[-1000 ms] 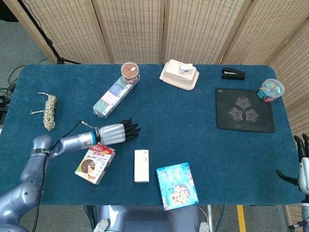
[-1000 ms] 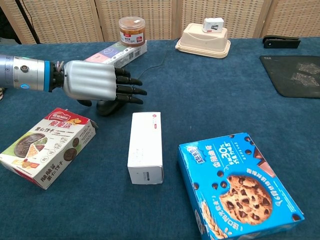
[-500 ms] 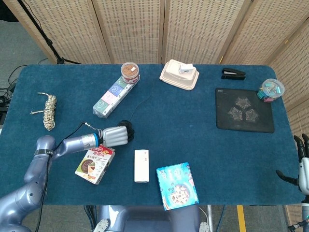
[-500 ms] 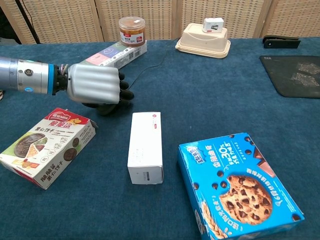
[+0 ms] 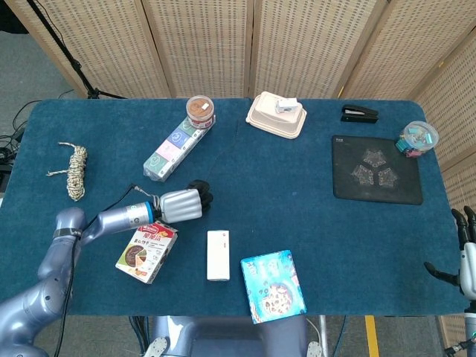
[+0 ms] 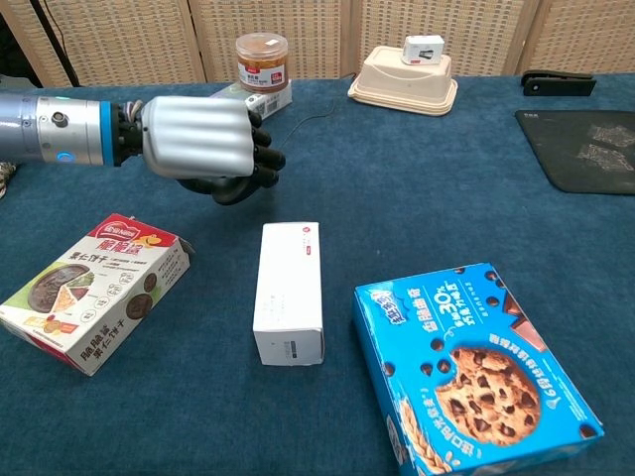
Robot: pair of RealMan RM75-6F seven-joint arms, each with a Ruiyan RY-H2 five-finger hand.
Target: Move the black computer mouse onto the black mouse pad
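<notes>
The left hand (image 6: 203,139) has its fingers curled around the black mouse (image 6: 236,184), which shows as a dark rounded shape under the palm in the chest view; the mouse appears raised just off the blue surface (image 5: 297,193), though contact is hard to rule out. Its thin cord (image 6: 298,134) trails away toward the far edge. The mouse pad (image 5: 376,169) lies well apart, toward the robot's right and slightly farther back, so the carry would have to run across the surface from left to right. The pad's long side runs left to right. The right hand (image 5: 467,253) hangs at the near right edge, holding nothing, its fingers only partly visible. It is nearer the pad, but the left hand has the mouse. Between mouse and pad the surface is bare, while a white box (image 6: 289,292) and a cookie box (image 6: 466,362) sit nearer the robot, out of that line.
</notes>
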